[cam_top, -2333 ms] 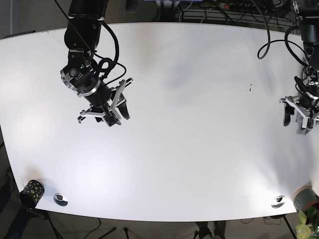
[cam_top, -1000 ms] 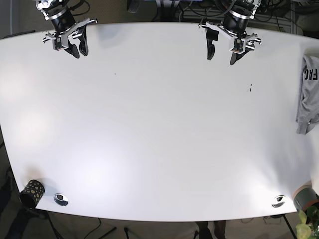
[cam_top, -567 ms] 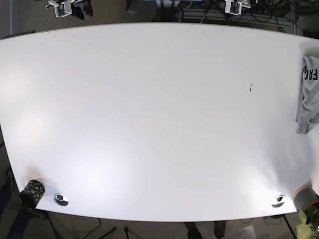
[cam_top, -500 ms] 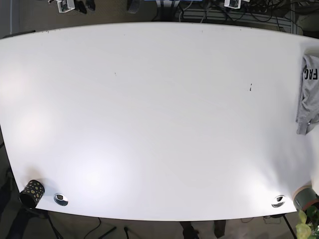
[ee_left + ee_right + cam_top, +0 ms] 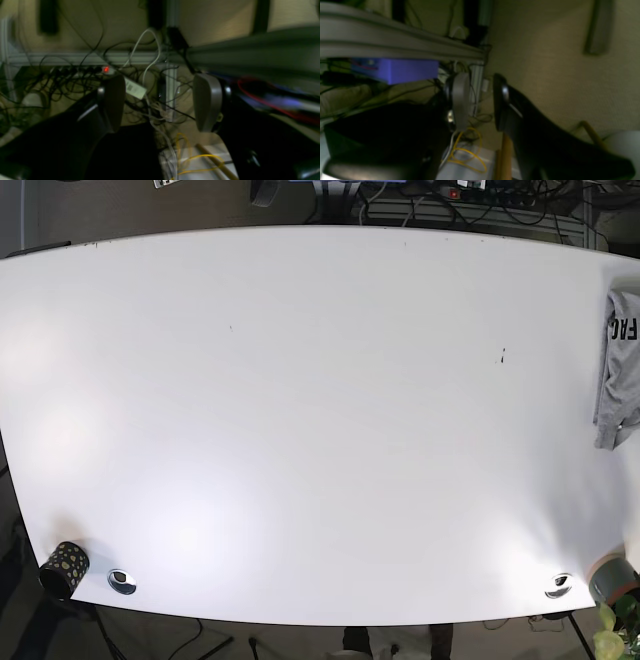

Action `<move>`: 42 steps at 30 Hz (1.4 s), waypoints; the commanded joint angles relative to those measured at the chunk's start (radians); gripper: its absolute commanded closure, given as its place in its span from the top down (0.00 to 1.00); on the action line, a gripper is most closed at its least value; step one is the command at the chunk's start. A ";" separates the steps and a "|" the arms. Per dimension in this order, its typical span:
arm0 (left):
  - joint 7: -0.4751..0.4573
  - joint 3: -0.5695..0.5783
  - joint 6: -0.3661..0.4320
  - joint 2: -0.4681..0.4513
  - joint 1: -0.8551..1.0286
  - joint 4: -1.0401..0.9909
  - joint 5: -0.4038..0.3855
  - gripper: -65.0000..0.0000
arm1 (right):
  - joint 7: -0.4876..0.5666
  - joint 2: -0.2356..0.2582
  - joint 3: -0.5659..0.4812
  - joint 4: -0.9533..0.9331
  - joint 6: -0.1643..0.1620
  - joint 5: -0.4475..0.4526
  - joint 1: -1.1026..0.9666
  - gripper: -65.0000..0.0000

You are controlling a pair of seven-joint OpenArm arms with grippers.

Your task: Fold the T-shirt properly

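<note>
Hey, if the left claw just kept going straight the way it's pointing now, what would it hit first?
Probably the tangle of cables that shows between the open left claw's fingers, with the metal frame behind. The blur makes depth uncertain.

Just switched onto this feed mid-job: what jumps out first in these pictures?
The white table fills the base view, with a grey T-shirt bunched at its right edge. Both arms are off the table: the left gripper hangs part open and the right gripper mostly shut over tangled cables behind it.
</note>
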 commanded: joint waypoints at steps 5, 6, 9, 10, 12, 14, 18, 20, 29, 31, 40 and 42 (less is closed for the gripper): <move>-0.001 -0.028 0.005 -0.059 -0.130 -0.247 -0.003 0.59 | 0.004 0.000 -0.004 -0.185 0.011 -0.012 0.096 0.24; -0.001 -0.029 0.005 -0.065 -0.155 -0.278 -0.003 0.59 | 0.004 0.000 -0.004 -0.202 0.011 -0.012 0.111 0.24; -0.003 -0.033 0.005 -0.096 -0.230 -0.394 -0.003 0.59 | 0.004 -0.002 -0.004 -0.282 0.011 -0.012 0.176 0.24; -0.004 -0.033 0.007 -0.102 -0.247 -0.425 -0.003 0.59 | 0.004 0.000 -0.005 -0.313 0.011 -0.012 0.194 0.24; -0.004 -0.033 0.007 -0.110 -0.285 -0.483 -0.003 0.59 | 0.004 0.001 -0.007 -0.362 0.011 -0.013 0.229 0.24; -0.004 -0.031 0.008 -0.113 -0.324 -0.539 -0.003 0.59 | 0.004 0.006 -0.027 -0.403 0.008 -0.013 0.259 0.24; -0.006 -0.011 0.041 -0.134 -0.377 -0.654 -0.003 0.59 | 0.004 0.008 -0.066 -0.457 0.003 -0.013 0.303 0.24; -0.015 0.038 0.084 -0.137 -0.408 -0.692 -0.003 0.59 | 0.004 0.008 -0.085 -0.486 0.003 -0.013 0.325 0.24; -0.092 0.191 0.188 -0.133 -0.514 -0.930 -0.003 0.59 | 0.006 0.006 -0.151 -0.656 0.002 -0.013 0.429 0.24; -0.112 0.198 0.188 -0.131 -0.521 -0.990 -0.003 0.59 | 0.006 0.005 -0.151 -0.699 0.002 -0.013 0.455 0.24; -0.141 0.216 0.189 -0.099 -0.649 -1.171 -0.003 0.59 | 0.006 0.001 -0.166 -0.750 -0.003 -0.015 0.503 0.25; -0.141 0.216 0.189 -0.099 -0.649 -1.169 -0.003 0.59 | 0.006 0.000 -0.195 -0.750 -0.035 -0.032 0.513 0.25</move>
